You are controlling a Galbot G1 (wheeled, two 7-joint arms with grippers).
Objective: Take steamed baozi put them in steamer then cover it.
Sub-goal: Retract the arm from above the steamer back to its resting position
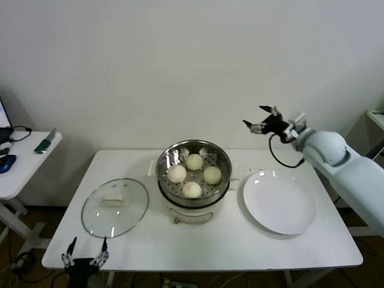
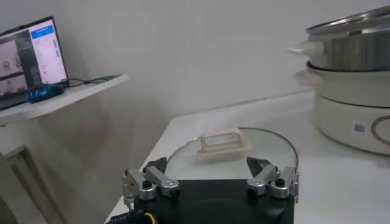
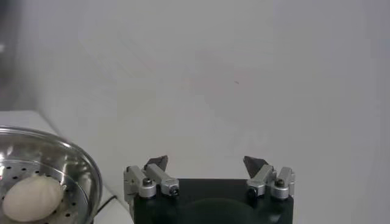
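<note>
Head view, four steamed baozi (image 1: pixel 193 174) inside steamer (image 1: pixel 221 177), cover (image 1: pixel 114 207) flat on white table (image 1: pixel 312 249), handle crosswise, left gripper (image 1: pixel 84 251) and right gripper (image 1: pixel 259 118) spread wide, empty, plain wall.

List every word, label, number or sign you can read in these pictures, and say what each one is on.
None can be read.
Small label on the pot base under the steamer: print too small to read.
Laptop screen on the side table: text and windows show, too blurred to read.
Cover, plate, baozi: no markings.
</note>
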